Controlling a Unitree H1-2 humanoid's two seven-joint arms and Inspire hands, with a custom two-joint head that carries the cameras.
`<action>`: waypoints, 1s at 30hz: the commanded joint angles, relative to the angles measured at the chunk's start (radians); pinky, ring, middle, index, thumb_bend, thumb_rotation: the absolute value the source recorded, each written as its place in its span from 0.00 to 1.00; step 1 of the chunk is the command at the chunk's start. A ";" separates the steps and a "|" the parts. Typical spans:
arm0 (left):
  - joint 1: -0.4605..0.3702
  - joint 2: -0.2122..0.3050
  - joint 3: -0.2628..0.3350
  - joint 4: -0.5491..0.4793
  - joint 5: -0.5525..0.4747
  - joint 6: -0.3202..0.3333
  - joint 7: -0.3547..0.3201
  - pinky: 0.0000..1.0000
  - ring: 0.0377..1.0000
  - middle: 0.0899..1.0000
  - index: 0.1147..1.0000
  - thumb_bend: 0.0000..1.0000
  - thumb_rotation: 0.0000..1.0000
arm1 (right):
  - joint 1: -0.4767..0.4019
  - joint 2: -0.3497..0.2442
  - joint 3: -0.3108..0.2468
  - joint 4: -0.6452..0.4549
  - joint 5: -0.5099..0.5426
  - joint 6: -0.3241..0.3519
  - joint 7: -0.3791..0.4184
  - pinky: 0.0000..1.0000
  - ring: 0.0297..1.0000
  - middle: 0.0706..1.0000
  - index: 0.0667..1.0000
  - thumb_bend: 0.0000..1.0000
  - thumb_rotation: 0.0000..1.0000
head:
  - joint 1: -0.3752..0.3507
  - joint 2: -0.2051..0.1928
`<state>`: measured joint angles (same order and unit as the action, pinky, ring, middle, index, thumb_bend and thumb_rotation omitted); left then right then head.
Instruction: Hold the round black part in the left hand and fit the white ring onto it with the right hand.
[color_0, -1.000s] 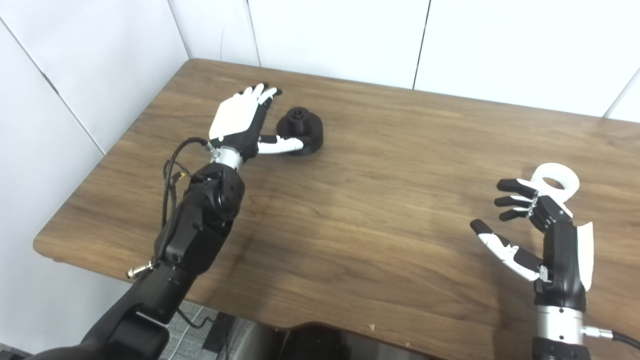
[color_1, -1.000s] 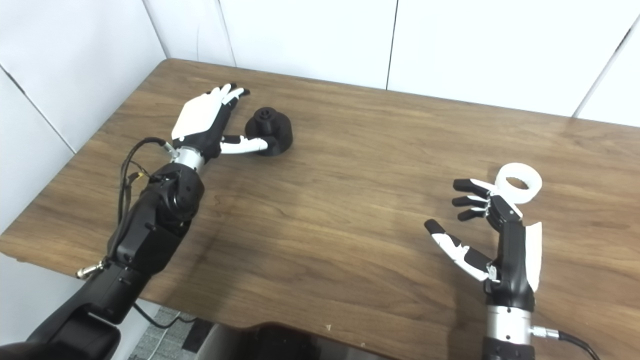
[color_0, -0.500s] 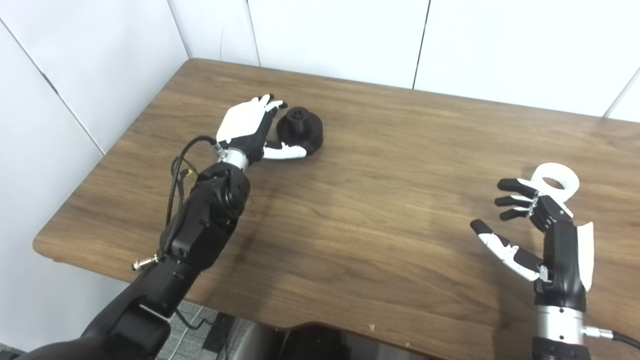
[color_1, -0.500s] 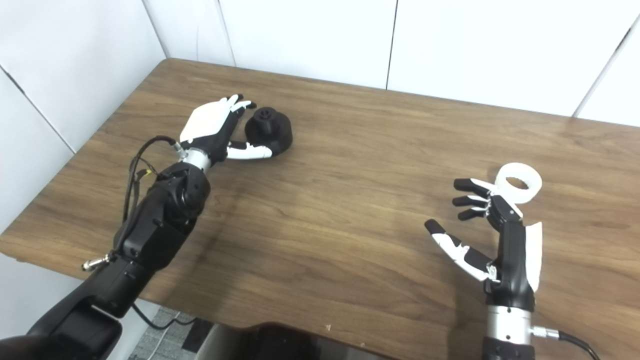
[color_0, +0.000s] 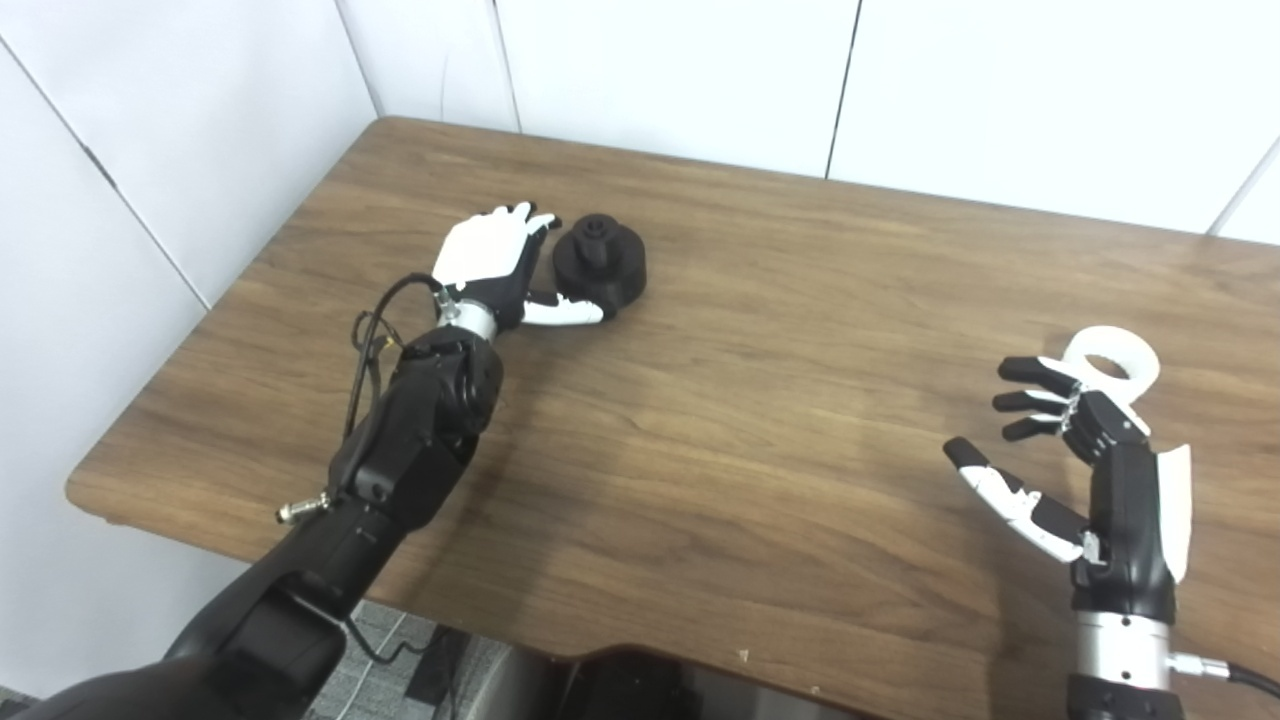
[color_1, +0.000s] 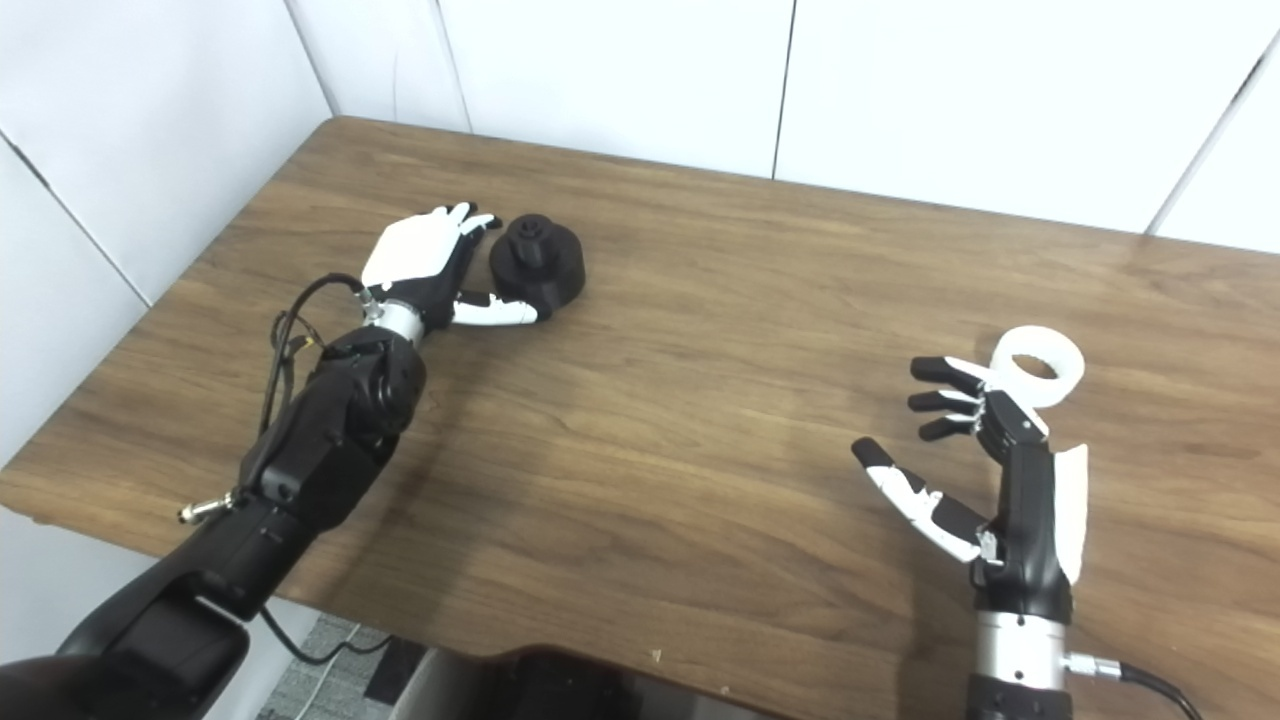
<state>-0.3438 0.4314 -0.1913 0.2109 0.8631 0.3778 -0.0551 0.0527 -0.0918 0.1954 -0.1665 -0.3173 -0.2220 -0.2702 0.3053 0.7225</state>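
The round black part (color_0: 600, 263) with a small knob on top rests on the wooden table (color_0: 760, 330) toward the back, just left of centre. My left hand (color_0: 492, 262) lies just left of it, open, its thumb reaching under the part's near side and its fingers curling toward the far side. The white ring (color_0: 1112, 362) lies flat on the table at the right. My right hand (color_0: 1080, 450) hovers just in front of the ring, part shut with fingers curled, holding nothing.
White wall panels (color_0: 700, 70) border the table at the back and the left. The table's front edge (color_0: 600, 645) runs along the bottom, with a dark object below it.
My left hand has moved down to the table, staying open beside the black part. The part, the ring and the right hand have stayed put.
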 joint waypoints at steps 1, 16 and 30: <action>-0.059 0.022 0.002 0.001 0.016 -0.007 0.044 1.00 1.00 1.00 0.88 1.00 0.67 | 0.036 0.020 -0.029 0.021 0.000 -0.015 0.004 0.46 0.58 0.65 0.63 0.66 0.16 | 0.000 0.002; -0.044 -0.019 0.045 0.014 -0.111 -0.124 0.160 1.00 1.00 1.00 0.67 0.94 0.39 | 0.040 0.024 -0.040 0.015 -0.005 -0.022 0.017 0.46 0.57 0.65 0.63 0.66 0.17 | -0.002 0.009; -0.026 -0.030 0.046 0.007 -0.154 -0.156 0.182 1.00 1.00 1.00 0.62 0.93 0.33 | 0.042 0.028 -0.046 0.004 -0.004 -0.010 0.025 0.46 0.57 0.65 0.63 0.66 0.16 | -0.005 0.016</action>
<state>-0.3408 0.3899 -0.1532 0.2313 0.7071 0.2480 0.0973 0.0552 -0.0940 0.1655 -0.1708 -0.3169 -0.2220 -0.2461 0.2991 0.7378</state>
